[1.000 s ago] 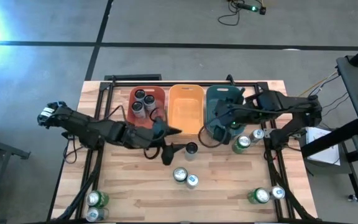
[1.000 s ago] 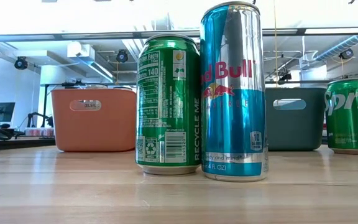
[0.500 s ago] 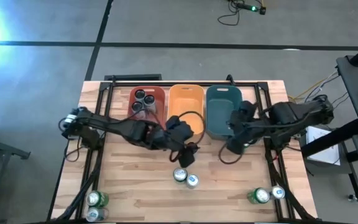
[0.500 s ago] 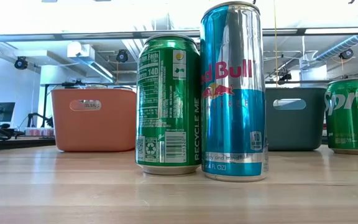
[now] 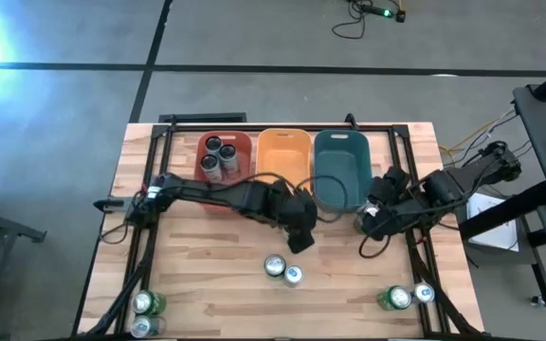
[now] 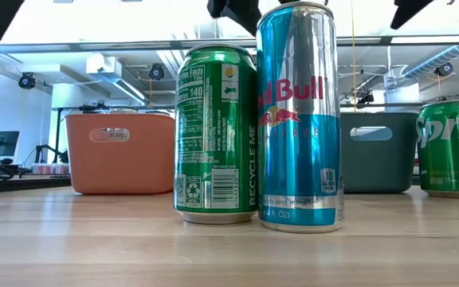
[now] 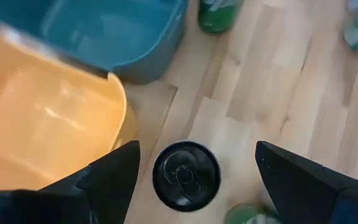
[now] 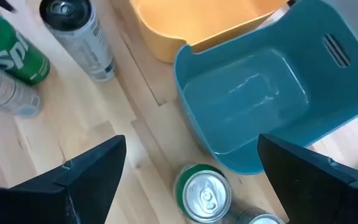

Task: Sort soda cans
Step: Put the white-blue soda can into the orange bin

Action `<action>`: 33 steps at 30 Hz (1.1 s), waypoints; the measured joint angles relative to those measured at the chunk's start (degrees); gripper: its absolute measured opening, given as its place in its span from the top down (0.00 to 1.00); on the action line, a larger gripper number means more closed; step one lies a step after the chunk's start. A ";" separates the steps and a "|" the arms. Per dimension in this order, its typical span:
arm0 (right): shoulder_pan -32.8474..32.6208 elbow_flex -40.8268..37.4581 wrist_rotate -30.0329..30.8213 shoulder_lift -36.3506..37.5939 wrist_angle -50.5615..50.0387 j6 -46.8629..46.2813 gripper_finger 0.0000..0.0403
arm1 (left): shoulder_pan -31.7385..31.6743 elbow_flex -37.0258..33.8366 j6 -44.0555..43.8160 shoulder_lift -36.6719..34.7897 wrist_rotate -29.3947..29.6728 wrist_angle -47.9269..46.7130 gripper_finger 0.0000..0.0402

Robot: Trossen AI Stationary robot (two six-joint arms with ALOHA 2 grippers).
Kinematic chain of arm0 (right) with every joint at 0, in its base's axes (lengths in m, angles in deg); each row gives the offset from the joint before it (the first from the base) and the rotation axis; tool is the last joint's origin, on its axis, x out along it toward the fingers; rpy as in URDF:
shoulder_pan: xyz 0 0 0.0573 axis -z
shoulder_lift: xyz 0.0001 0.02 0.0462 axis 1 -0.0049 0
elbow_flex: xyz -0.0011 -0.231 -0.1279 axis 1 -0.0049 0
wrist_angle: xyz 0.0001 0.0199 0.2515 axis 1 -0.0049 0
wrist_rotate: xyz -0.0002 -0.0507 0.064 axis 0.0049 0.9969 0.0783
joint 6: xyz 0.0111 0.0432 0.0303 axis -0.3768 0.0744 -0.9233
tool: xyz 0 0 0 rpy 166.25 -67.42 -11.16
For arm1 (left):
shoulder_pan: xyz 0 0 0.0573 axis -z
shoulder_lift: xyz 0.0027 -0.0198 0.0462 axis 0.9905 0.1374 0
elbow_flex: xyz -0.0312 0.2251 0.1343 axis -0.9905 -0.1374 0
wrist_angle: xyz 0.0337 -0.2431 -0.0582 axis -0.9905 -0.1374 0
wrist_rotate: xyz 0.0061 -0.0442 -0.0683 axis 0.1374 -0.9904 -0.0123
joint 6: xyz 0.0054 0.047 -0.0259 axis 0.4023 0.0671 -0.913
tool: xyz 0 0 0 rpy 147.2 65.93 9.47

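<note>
A black soda can [image 7: 186, 176] stands upright on the wood table just before the yellow tub [image 7: 42, 124]. My left gripper [image 7: 196, 155] hangs open above it, a finger on either side, apart from it; from overhead the left gripper [image 5: 300, 230] covers the can. My right gripper [image 8: 191, 146] is open over the table beside the teal tub [image 8: 253, 93], above a green can [image 8: 205, 193]. A second can [image 8: 260, 218] stands next to that one. A green can [image 6: 216, 135] and a pale blue can [image 6: 300, 119] stand together at the table's middle.
The red tub [image 5: 224, 156] holds three black cans. Red, yellow [image 5: 282, 161] and teal [image 5: 341, 166] tubs stand in a row at the far side. Two cans [image 5: 145, 313] stand at the near left corner and two [image 5: 409, 297] at the near right.
My left gripper has moved toward the table's right edge, along the front of the tubs, and now hangs over the black can. My right gripper has drawn back from the teal tub's near wall toward the right edge, over the two cans there.
</note>
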 joint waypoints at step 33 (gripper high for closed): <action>-4.10 -3.26 1.05 0.10 3.40 -0.52 0.11 | -2.42 -24.37 6.29 -6.88 -3.73 19.58 0.23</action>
